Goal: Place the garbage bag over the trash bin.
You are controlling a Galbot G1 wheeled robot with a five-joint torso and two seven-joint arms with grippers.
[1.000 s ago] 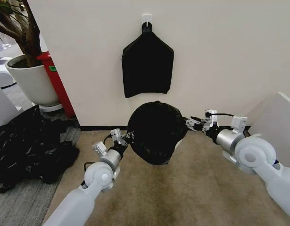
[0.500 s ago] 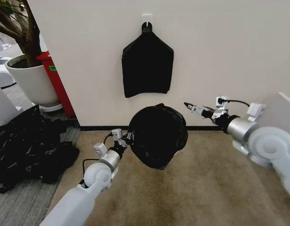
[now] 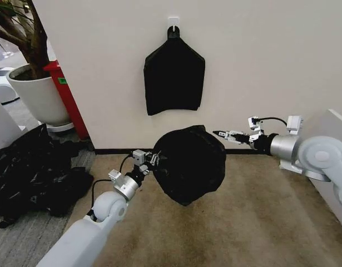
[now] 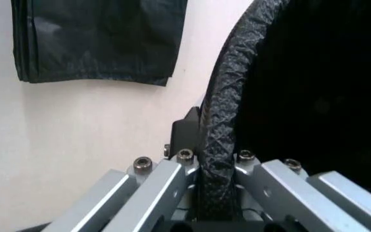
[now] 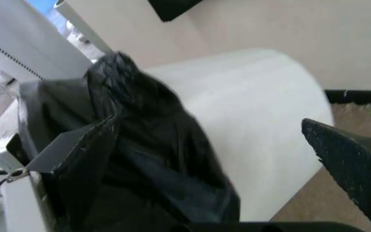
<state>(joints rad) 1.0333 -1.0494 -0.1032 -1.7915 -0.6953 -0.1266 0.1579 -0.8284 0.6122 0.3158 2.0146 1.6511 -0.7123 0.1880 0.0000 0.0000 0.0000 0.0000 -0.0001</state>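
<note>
The glossy black garbage bag [image 3: 188, 164] is stretched over the trash bin, low in front of the wall, and covers it in the head view. In the right wrist view the bin's cream-white wall [image 5: 250, 121] shows beside the wrinkled bag [image 5: 134, 154]. My left gripper [image 3: 150, 159] is shut on the bag-wrapped rim [image 4: 214, 140] at the bag's left edge, with a finger [image 4: 166, 186] on each side. My right gripper [image 3: 222, 134] hangs open just off the bag's upper right edge, holding nothing. One black fingertip [image 5: 353, 164] shows close up.
A flat black bundle [image 3: 174, 78] hangs from a wall hook above the bin. A big black plastic heap [image 3: 37, 172] lies on the floor at the left, behind it a white plant pot [image 3: 37, 97] and a red post [image 3: 68, 100]. A white box [image 3: 333, 142] stands at the right.
My right gripper has opened wider beside the bag's right edge. The left gripper keeps its hold, and the bag has shifted slightly right.
</note>
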